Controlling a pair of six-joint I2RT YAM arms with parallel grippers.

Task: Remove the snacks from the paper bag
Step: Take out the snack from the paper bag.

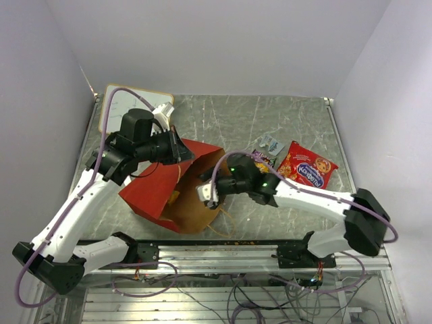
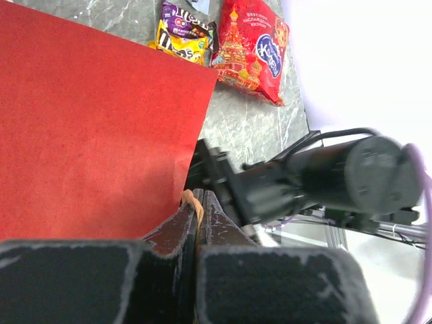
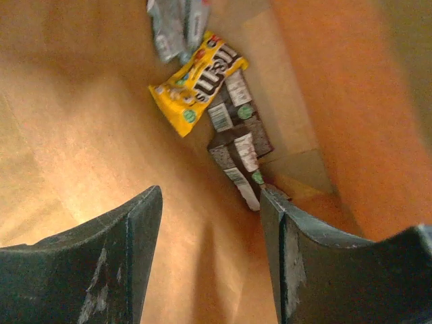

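1. left gripper is clamped tight on the paper bag at its edge; the bag lies on the table.
2. right gripper is spread wide inside the bag mouth, holding nothing.
3. yellow packet and dark bar sit deep inside. they look light, slick and crinkly, so i'd pinch a flat end seam.

From above the light is bright and even. Inside the red paper bag with its brown inside all glows orange, and my dark right fingers look blurry up close.
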